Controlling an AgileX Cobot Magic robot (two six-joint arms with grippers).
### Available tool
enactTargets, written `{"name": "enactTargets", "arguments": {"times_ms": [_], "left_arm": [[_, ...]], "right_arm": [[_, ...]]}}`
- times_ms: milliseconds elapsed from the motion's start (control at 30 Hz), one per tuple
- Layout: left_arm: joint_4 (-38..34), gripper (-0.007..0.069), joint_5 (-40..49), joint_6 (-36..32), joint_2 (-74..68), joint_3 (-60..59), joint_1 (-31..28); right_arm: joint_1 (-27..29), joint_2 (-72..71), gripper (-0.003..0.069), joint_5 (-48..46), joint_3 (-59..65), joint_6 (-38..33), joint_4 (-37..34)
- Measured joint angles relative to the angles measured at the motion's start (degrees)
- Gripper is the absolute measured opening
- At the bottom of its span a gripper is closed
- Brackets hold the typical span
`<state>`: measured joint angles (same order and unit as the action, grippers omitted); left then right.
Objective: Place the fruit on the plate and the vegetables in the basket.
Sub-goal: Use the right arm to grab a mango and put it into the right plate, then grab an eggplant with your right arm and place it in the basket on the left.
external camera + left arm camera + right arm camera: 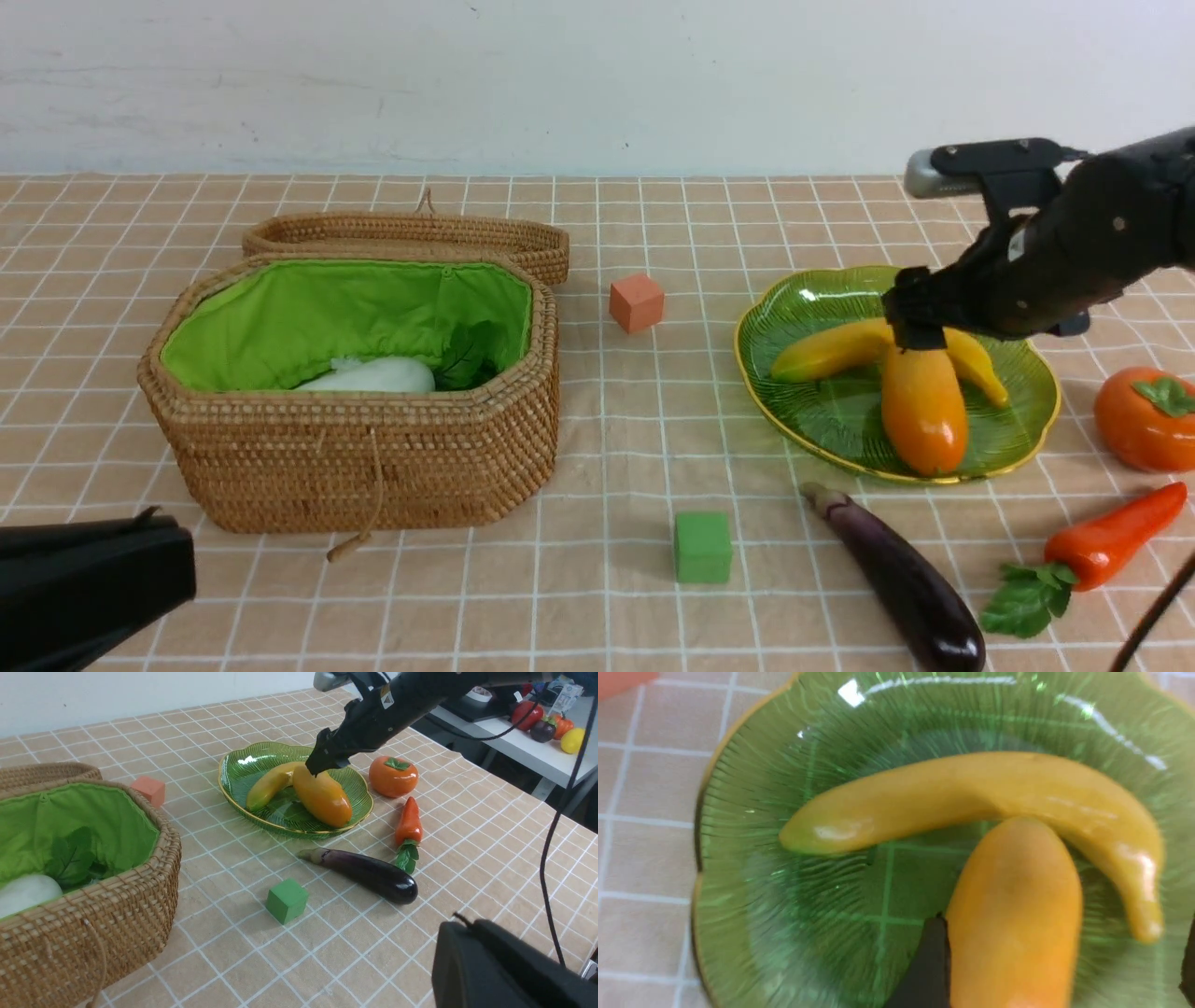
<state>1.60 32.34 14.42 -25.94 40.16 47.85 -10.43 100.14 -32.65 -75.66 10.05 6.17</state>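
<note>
A yellow banana (pixel 831 347) and an orange-yellow mango (pixel 924 411) lie on the green glass plate (pixel 812 299). My right gripper (pixel 913 331) hangs open over the mango's far end; one finger (pixel 931 961) sits beside the mango and the other stands well clear. The persimmon (pixel 1144 418) sits on the cloth right of the plate. The carrot (pixel 1116 539) and eggplant (pixel 901 579) lie in front of the plate. A white radish (pixel 373 376) rests in the green-lined basket (pixel 373 457). My left gripper (pixel 177 551) is shut and empty at the near left.
The basket lid (pixel 411 233) lies behind the basket. An orange cube (pixel 637 301) sits between basket and plate, and a green cube (pixel 702 547) lies nearer the front. A black cable (pixel 1158 607) crosses the near right corner.
</note>
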Motion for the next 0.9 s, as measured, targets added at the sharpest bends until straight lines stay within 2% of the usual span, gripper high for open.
{"name": "enactTargets", "arguments": {"times_ms": [33, 133, 167, 200, 267, 333, 433, 700, 900], "left_arm": [[0.12, -0.0007, 0.0, 0.0, 0.0, 0.0, 0.0], [0.16, -0.0007, -0.26, 0.0, 0.0, 0.0, 0.0], [0.21, -0.0007, -0.25, 0.0, 0.0, 0.0, 0.0], [0.4, -0.0007, -0.38, 0.0, 0.0, 0.0, 0.0], [0.61, -0.0007, -0.38, 0.0, 0.0, 0.0, 0.0], [0.82, -0.0007, -0.32, 0.0, 0.0, 0.0, 0.0], [0.88, -0.0007, -0.28, 0.0, 0.0, 0.0, 0.0], [0.88, -0.0007, 0.39, 0.0, 0.0, 0.0, 0.0], [0.9, -0.0005, 2.74, 0.0, 0.0, 0.0, 0.0]], "right_arm": [[-0.54, -3.66, 0.0605, -6.06, 0.16, -0.42, -1.62], [-2.52, -8.92, 0.0533, -14.82, 2.77, -1.64, -4.74], [-2.76, -9.29, 0.0533, -15.39, 2.77, -1.64, -5.01], [-5.27, -12.11, 0.0489, -18.56, 6.96, -2.2, -7.36], [-7.17, -13.26, 0.047, -18.87, 10.33, -2.41, -8.3], [-10.48, -13.77, 0.0458, -14.93, 17.74, -2.59, -8.28], [-11.06, -12.85, 0.0467, -9.64, 21.95, -2.59, -7.35], [-11.18, -3.67, 0.0478, 1.12, 23.51, -2.63, -2.5], [-11.2, -0.61, 0.04, 2.78, 23.26, -5.81, -3.45]]}}
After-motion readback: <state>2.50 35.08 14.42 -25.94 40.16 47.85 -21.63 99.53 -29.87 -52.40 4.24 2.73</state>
